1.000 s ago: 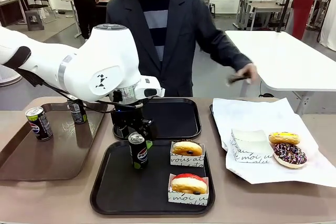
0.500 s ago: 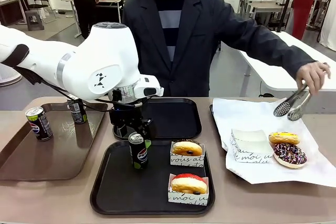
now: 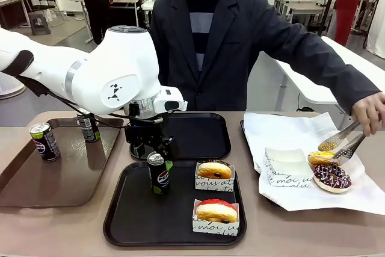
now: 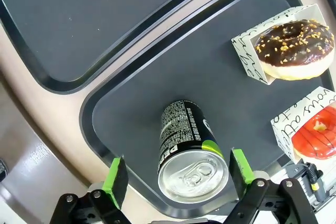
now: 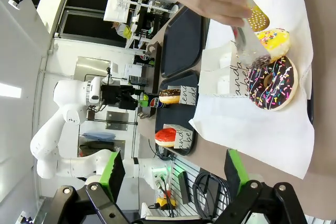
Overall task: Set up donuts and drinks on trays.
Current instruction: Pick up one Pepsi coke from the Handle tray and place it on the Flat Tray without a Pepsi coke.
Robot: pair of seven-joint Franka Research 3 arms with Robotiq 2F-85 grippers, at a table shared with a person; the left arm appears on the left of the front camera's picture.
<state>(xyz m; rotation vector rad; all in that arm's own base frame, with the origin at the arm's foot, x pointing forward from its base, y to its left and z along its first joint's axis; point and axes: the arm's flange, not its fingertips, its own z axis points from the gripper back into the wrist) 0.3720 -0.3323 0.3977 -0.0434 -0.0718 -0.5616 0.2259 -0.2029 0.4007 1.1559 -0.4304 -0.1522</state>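
four donuts (image 3: 214,169) (image 3: 216,210) (image 3: 325,158) (image 3: 332,176), three cans (image 3: 45,141) (image 3: 88,127) (image 3: 159,173), three black trays (image 3: 135,212) (image 3: 198,133), one brown tray (image 3: 60,179), one white paper sheet (image 3: 289,130) and one pair of tongs (image 3: 340,142).

Table (image 3: 60,233) — trays (image 3: 135,209), paper sheet (image 3: 289,130)

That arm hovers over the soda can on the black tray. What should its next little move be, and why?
Probably lift the left gripper straight up, clear of the can. The can stands upright on the near black tray beside two sleeved donuts, and the green pads sit open with gaps on either side, so it looks placed.
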